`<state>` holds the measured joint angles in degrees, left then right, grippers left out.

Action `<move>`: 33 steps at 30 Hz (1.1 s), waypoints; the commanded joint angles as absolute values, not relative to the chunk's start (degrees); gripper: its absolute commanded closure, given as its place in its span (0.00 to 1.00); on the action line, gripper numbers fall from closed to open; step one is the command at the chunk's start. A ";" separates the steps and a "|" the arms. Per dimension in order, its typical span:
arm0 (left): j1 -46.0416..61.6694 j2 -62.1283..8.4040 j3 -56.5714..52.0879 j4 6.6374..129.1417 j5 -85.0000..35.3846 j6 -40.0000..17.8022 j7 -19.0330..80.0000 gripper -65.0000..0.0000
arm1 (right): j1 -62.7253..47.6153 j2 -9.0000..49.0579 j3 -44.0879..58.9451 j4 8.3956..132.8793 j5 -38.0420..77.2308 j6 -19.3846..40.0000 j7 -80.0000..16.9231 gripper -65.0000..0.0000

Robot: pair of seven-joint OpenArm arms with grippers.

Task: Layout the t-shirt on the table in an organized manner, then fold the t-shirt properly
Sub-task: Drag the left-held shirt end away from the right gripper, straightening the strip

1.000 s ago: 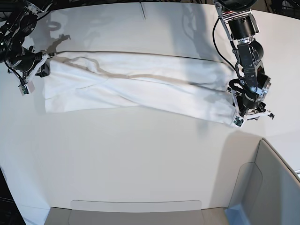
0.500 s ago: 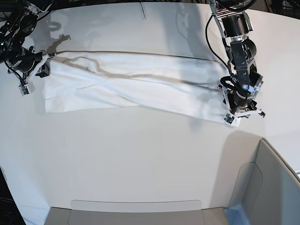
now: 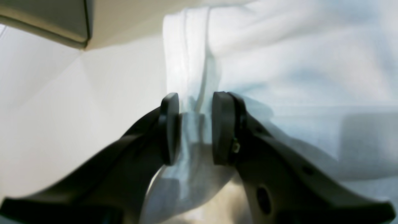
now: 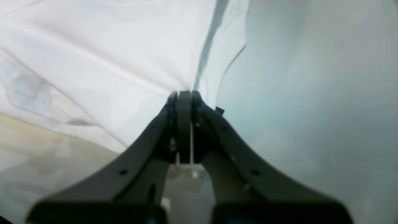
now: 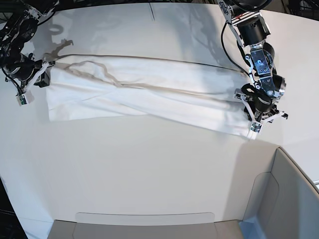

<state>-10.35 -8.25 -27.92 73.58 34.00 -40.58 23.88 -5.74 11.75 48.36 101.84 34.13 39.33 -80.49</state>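
Nearest the base camera, a grey-white plastic bin [image 5: 279, 199] fills the lower right corner, and a flat panel edge of the same colour [image 5: 144, 221] runs along the bottom; both stand on the white bench [image 5: 149, 169], whose bare surface stretches wide in front of the cloth. Beyond that bare stretch lies the t-shirt [image 5: 144, 92], drawn out into a long white band across the bench, its near edge slanting down toward the right and long creases running along it; no print shows on the upturned side. At the band's right end the left pincer [image 5: 258, 113] reaches down from above, and the left wrist view shows its two dark pads [image 3: 169, 127] set on either side of a doubled hem of the t-shirt [image 3: 279, 62], with the fabric bunched in the gap between them, but it is not yet grasping the shirt. At the band's left end the right pincer [image 5: 44, 69] meets the far corner of the cloth; in the right wrist view its fingers [image 4: 183, 124] are pressed tight together on a thin edge of the t-shirt [image 4: 108, 56], clenched on it. Farther back, a faint seam line [image 5: 151, 11] crosses the bench toward its far edge.
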 commanded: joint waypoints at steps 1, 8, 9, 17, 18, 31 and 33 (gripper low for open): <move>-10.24 -8.92 -29.05 73.54 36.53 -40.00 27.30 0.73 | -5.23 12.88 49.10 102.73 33.98 40.00 -80.00 1.00; -9.98 -8.84 -29.41 73.54 36.53 -40.00 27.30 0.73 | -5.23 12.62 49.10 102.73 33.98 40.00 -80.00 1.00; -9.98 -8.84 -29.41 73.54 36.53 -40.00 27.30 0.73 | -5.23 12.53 49.10 102.73 33.98 40.00 -80.00 1.00; -12.79 -8.75 -29.32 73.71 36.97 -40.00 28.09 1.00 | -5.41 12.53 49.01 102.73 33.98 40.00 -80.00 1.00; -13.23 -8.75 -29.32 73.71 36.97 -40.00 28.09 1.00 | -5.41 12.53 49.01 102.73 33.98 40.00 -80.00 1.00; -16.40 -7.69 -29.67 84.79 36.44 -40.00 28.00 1.00 | -5.23 12.53 48.92 102.73 33.98 40.00 -80.00 1.00; -16.92 -7.60 -29.14 84.35 36.88 -40.00 28.00 1.00 | -5.23 12.53 47.34 102.73 33.98 40.00 -80.00 1.00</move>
